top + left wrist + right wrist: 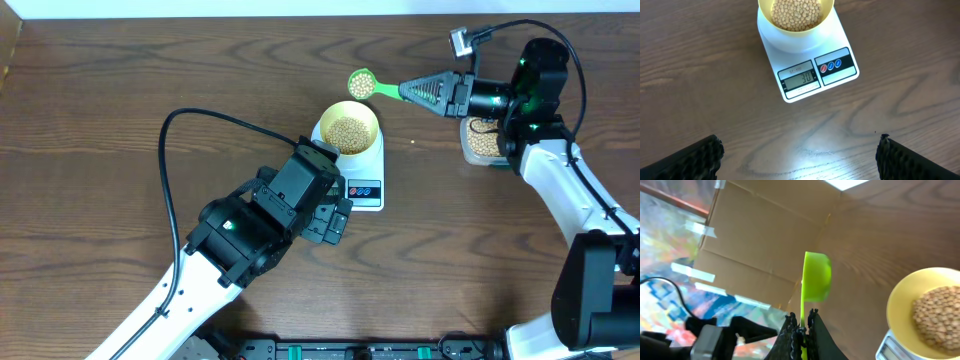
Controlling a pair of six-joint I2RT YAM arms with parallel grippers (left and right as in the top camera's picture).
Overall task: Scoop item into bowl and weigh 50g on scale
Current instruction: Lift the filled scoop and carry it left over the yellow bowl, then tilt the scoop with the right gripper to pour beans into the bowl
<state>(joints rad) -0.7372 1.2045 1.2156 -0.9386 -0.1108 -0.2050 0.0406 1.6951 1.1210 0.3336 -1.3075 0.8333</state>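
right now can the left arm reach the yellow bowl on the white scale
Probably yes: the left fingers, open, face the small pale yellow bowl on the white digital scale, with only bare wooden table between.

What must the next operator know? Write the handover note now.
Left tool open, empty, hovering near the scale.
Right tool shut on the scoop, beside the bowl; scoop holds beans.
Bowl sits on the scale, part-filled with beans; display reads 30.
Tub of beans under the right arm.
Left: add beans until it reads 50.
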